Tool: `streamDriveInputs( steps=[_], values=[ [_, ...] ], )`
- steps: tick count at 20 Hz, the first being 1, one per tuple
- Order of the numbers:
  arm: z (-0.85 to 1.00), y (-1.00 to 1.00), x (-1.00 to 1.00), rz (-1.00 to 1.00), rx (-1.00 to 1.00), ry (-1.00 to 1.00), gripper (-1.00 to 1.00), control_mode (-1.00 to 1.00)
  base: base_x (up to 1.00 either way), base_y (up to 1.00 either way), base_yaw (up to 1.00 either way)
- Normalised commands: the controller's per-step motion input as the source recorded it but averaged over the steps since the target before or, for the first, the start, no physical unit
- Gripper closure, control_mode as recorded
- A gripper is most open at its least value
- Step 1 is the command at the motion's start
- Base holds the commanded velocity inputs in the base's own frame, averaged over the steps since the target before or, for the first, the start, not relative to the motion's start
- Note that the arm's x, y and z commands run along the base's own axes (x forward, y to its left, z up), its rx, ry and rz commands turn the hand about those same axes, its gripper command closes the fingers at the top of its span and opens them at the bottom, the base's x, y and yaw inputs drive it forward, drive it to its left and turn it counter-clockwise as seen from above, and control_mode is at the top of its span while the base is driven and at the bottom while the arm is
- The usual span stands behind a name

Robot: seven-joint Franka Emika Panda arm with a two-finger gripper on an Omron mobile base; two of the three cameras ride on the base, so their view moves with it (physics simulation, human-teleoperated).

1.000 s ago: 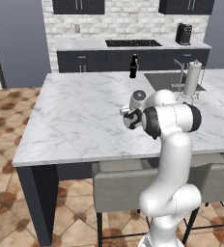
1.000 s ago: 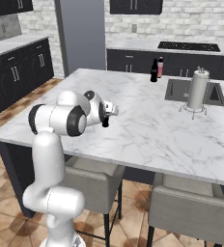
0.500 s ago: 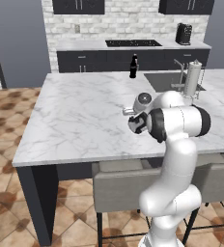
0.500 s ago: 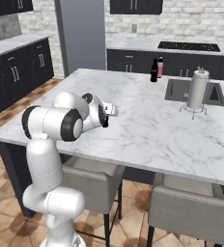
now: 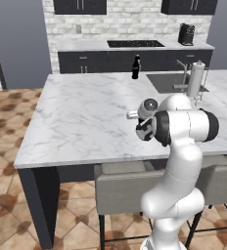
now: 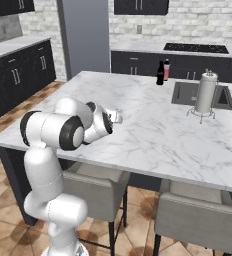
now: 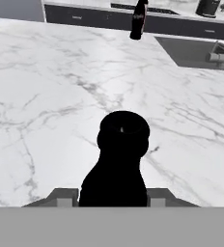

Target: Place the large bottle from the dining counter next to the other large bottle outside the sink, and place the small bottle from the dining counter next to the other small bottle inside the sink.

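My gripper [image 7: 113, 198] is shut on a small dark bottle [image 7: 121, 159], whose round cap faces the hand camera. It hangs low over the near part of the white marble dining counter [image 5: 86, 112] [image 6: 153, 130]. The hand [image 5: 144, 128] [image 6: 108, 122] sits beside the arm's dark elbow. Across the counter stands the tall all-dark bottle [image 5: 135, 67] [image 6: 160, 73] [image 7: 139, 19], with the pink-orange large bottle [image 6: 166, 70] touching or nearly touching its side, just left of the dark sink [image 5: 167, 83] [image 6: 180, 92] [image 7: 191, 50]. The other small bottle inside the sink is hidden.
A grey cylinder on a wire stand [image 5: 196, 80] [image 6: 205, 92] rises at the sink's near edge, beside the faucet [image 5: 182, 73]. Grey-seated stools [image 5: 130, 188] [image 6: 198, 215] line the counter's near side. Dark cabinets and a stovetop [image 5: 135, 44] run along the back wall.
The arm's links have turned and the hand with the small bottle has shifted slightly toward the sink side. The bottles by the sink have not moved.
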Motion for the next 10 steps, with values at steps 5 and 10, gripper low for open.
streamDriveInputs(
  steps=[5,10],
  values=[
    [0.0,0.0,0.0,0.0,0.0,0.0,1.0,1.0,-0.1,0.81,0.0],
    [0.0,0.0,0.0,0.0,0.0,0.0,1.0,1.0,-0.01,1.0,0.0]
  ],
)
